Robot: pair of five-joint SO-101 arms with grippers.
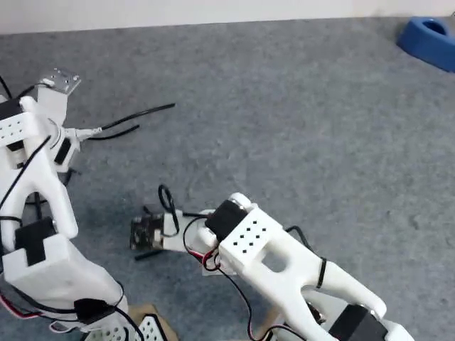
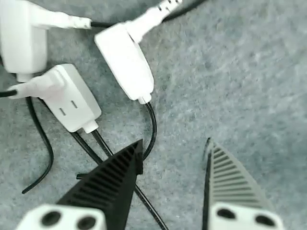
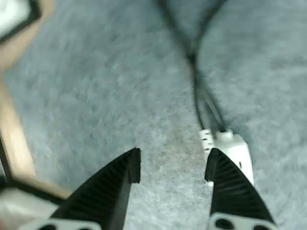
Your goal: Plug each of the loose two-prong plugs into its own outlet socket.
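A grey carpeted table [image 1: 298,121] is lying under two white arms, seen from above. At the left edge the left arm [image 1: 43,177] is standing tall. Two black cables [image 1: 135,114] are running out from beside it, pointing right and slightly away towards the far edge. Lower and nearer the middle, the right arm [image 1: 284,263] is stretching leftward across the table. A blue object [image 1: 430,39] is sitting in the far right corner.

In the left wrist view, the left gripper [image 2: 173,143] is hanging over the carpet with its jaws spread wide and nothing between them. Beyond the fingertips three white pieces are lying close together. A white body [image 2: 21,38] is sitting farthest off. An outlet socket [image 2: 72,98] is lying flat with its two slots facing up. A long white block [image 2: 125,62] is lying just beside it, its long axis slanting towards the dark finger [image 2: 115,182]. A black cord [image 2: 152,124] is leaving its near end and curving to that fingertip.

In the right wrist view, the right gripper [image 3: 173,153] is also holding its jaws apart, gripping nothing. A white plug [image 3: 232,151] is lying just beside one fingertip, outside the gap. Its long axis is running roughly along the fingers, with its cables [image 3: 199,91] leading away from the gripper. I cannot tell whether it is touching the finger. A wooden edge [image 3: 14,124] is showing at the side.
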